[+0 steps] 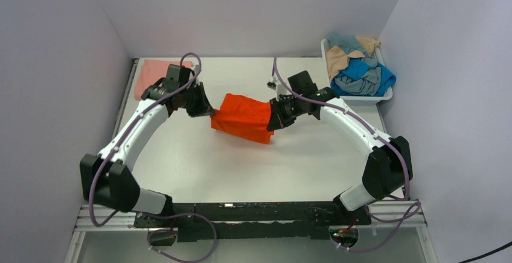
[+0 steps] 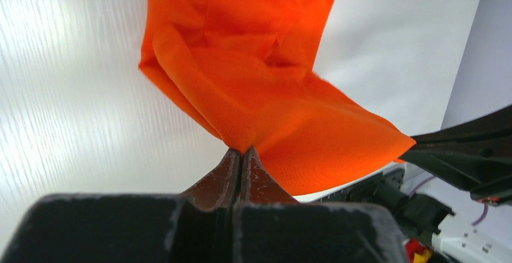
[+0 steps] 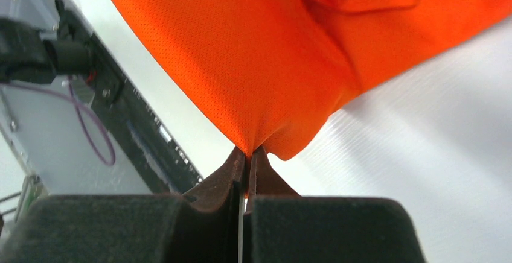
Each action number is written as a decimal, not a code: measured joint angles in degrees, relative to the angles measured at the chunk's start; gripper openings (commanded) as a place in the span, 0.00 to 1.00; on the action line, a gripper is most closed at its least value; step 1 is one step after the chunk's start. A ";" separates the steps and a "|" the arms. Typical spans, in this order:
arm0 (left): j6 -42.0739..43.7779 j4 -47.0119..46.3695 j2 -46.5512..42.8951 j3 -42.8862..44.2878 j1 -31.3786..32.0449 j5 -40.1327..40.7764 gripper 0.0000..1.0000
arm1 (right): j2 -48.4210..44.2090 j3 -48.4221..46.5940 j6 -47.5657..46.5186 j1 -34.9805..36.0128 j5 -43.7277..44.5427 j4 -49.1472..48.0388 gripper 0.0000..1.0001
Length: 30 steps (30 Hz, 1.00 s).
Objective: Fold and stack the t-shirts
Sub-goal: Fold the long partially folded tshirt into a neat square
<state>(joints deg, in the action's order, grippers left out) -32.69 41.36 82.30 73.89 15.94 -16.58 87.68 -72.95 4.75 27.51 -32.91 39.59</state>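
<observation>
Orange t-shirt (image 1: 243, 118) is held up well left of the basket (image 1: 386, 98). Left gripper (image 1: 209, 111) and right gripper (image 1: 273, 118) are each clamped on opposite edges, probably spreading it flat for the next fold.

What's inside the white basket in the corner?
A crumpled heap of shirts fills the basket: a tan shirt, a bright blue shirt, a grey-blue shirt and a pale teal shirt at the back. Anything under the heap, and the basket's floor, is covered.
</observation>
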 measured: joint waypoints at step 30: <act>1.62 -6.84 37.81 29.00 -3.17 3.89 0.99 | 36.50 -31.76 -4.74 -11.41 11.56 -7.10 1.00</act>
<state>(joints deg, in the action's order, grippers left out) -31.07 34.52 120.11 102.89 12.78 -12.69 124.18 -104.71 0.01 16.10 -21.34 32.49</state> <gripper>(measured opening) 0.990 0.994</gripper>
